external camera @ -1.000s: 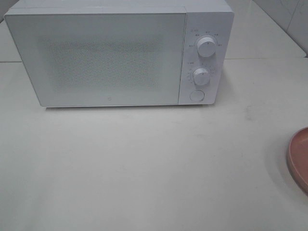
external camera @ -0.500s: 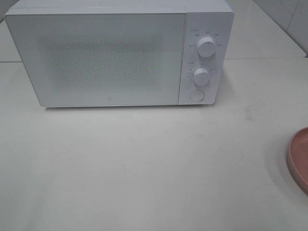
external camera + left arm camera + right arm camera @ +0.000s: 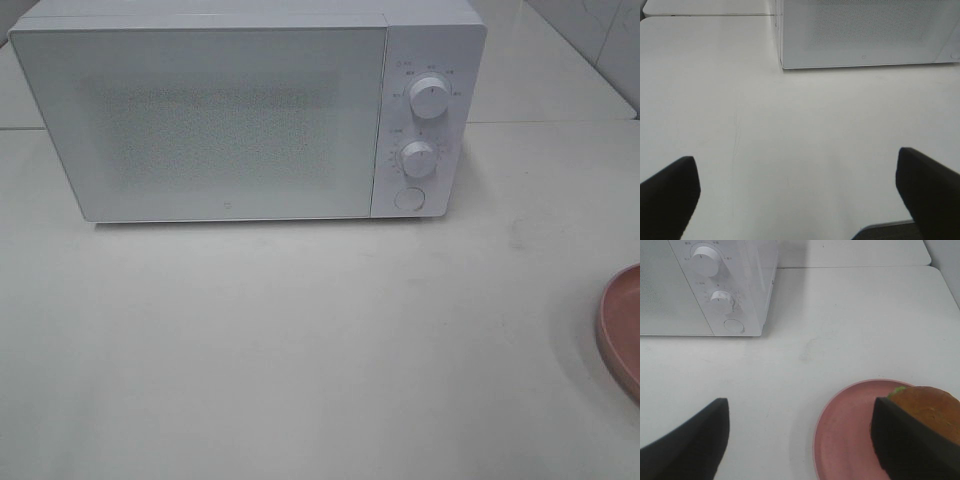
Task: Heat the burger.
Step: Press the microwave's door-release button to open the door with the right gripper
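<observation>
**Heating not yet started**

Exterior high view: the microwave (image 3: 245, 115), a boxy white cabinet with a matte, speckled door (image 3: 210, 125), stands shut on the pale, smooth bench (image 3: 300, 350). Its panel carries two round knobs (image 3: 429, 96) above a flat round button (image 3: 408, 198). Well apart from the microwave, off its panel side, only the rim of a round pink plate (image 3: 622, 325) shows. No arm is in view.

Left wrist view: the left pincer (image 3: 800, 200) hangs over bare bench in front of the microwave's door, its dark fingers spread wide and holding nothing.

Right wrist view: the right pincer (image 3: 800, 440) is likewise wide and empty. The burger (image 3: 927, 407), with a glossy brown domed bun and a fringe of green lettuce, sits on the plate, well away from the microwave's knob side. One finger partly hides it.

This looks like the opening step. The door likely needs opening first, probably by the button. The soft, stacked burger would then want a gentle, level grip.
</observation>
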Controlling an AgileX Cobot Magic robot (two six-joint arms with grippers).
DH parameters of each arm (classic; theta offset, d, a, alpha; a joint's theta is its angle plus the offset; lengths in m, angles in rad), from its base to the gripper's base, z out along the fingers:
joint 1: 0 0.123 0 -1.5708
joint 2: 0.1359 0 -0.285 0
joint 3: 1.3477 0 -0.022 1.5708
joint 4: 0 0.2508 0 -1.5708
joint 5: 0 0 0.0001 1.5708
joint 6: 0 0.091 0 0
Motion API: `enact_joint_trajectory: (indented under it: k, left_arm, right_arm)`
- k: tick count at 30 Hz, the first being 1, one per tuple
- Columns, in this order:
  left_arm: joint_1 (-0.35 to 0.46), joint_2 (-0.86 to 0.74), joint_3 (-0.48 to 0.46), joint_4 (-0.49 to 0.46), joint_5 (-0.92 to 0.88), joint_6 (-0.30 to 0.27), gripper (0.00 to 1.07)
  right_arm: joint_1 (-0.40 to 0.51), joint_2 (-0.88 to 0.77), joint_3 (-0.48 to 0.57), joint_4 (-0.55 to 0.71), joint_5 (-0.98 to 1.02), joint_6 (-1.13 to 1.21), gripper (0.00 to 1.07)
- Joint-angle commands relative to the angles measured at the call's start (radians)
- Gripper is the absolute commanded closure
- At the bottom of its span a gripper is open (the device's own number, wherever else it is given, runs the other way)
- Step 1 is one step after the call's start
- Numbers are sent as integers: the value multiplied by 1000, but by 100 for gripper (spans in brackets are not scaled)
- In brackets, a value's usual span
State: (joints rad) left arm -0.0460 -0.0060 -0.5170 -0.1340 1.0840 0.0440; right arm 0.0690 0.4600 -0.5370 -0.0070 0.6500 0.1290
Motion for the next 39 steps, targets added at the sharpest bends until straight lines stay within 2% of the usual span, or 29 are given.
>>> enact_joint_trajectory:
  k: [1, 21, 31, 35, 39]
  left_arm:
    - [2, -10, 2, -8, -14, -1, 7]
    - [2, -10, 2, -8, -14, -1, 7]
    - [2, -10, 2, -8, -14, -1, 7]
    - [2, -10, 2, -8, -14, -1, 7]
    - [2, -10, 2, -8, -14, -1, 7]
  right_arm:
    - [4, 54, -2, 2, -64, -12, 32]
    - [4, 413, -2, 2, -380, -12, 32]
    - [4, 527, 8, -2, -503, -12, 32]
    - [4, 574, 102, 7, -729, -12, 32]
    - [4, 577, 159, 7, -822, -12, 32]
